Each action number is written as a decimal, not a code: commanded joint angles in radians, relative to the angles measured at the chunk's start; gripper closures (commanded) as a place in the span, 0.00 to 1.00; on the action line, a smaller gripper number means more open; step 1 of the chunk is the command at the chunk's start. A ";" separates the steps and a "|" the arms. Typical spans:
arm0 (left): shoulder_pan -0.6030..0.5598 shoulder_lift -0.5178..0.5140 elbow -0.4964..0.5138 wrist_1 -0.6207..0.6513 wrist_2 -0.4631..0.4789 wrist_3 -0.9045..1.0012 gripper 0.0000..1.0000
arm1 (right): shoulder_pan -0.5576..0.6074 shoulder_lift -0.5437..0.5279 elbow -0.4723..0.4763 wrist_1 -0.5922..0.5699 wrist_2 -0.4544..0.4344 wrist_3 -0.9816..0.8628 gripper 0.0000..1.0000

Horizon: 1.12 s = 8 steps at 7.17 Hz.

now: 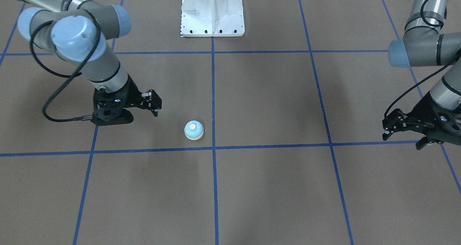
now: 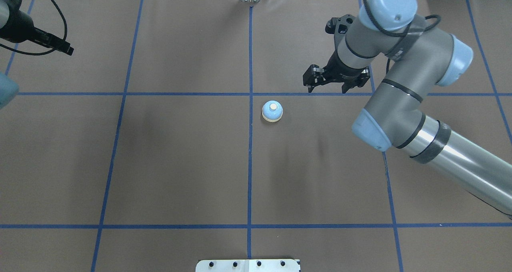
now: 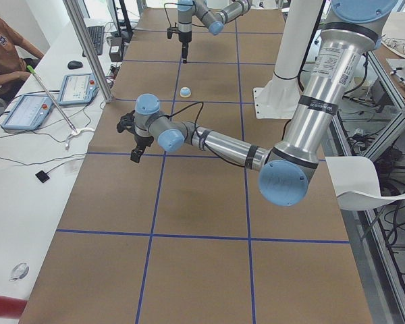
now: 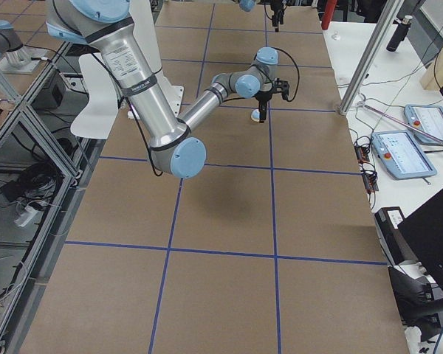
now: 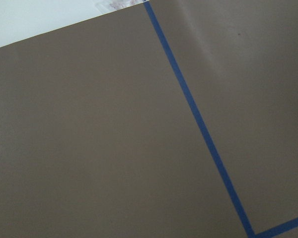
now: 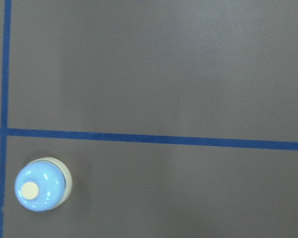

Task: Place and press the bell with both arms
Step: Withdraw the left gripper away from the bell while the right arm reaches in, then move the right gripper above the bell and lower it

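Blue tape line (image 2: 250, 152) just beside bell (image 2: 272, 111)

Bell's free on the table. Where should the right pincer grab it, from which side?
I'd grip the bell low on its blue dome, just above the cream base ring, coming straight down. It stands upright with nothing beside it, and it's round, so no side is better. Straddle the button, don't press it. The right pincer is open.
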 commanded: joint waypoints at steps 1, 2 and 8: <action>-0.002 0.032 -0.015 0.000 0.004 0.037 0.00 | -0.071 0.149 -0.158 0.009 -0.047 0.116 0.01; -0.002 0.033 -0.015 -0.001 0.006 0.037 0.00 | -0.084 0.192 -0.214 0.007 -0.063 0.118 0.11; -0.004 0.030 -0.013 0.002 0.006 0.037 0.00 | -0.107 0.244 -0.291 0.009 -0.080 0.148 1.00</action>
